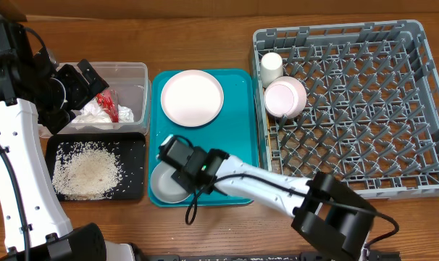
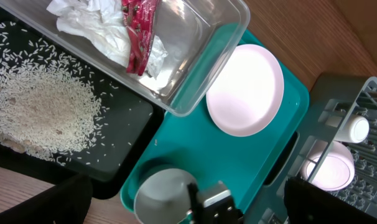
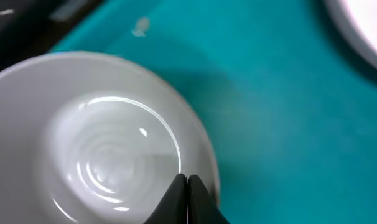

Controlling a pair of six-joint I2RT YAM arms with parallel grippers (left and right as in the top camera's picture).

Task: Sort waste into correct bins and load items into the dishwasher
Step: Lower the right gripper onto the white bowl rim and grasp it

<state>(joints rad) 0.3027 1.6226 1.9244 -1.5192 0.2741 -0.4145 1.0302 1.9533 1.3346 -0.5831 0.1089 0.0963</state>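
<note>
Right pincer (image 3: 186, 186) clenched on bowl (image 3: 107, 149) rim, teal tray (image 3: 282, 99); shallow pinch may slip on lift, dropping bowl short of rack (image 1: 422, 94). Left pincer (image 1: 80, 81) released over clear tub (image 1: 141, 69).

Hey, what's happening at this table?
Two robot arms are clearing up. The right hand pushes the inside of a white bowl on the teal tray, beside a pink plate. The left hand hangs open over the clear tub, which holds a napkin and red wrapper. The black tray holds rice; a cup and second bowl sit in the grey rack.
</note>
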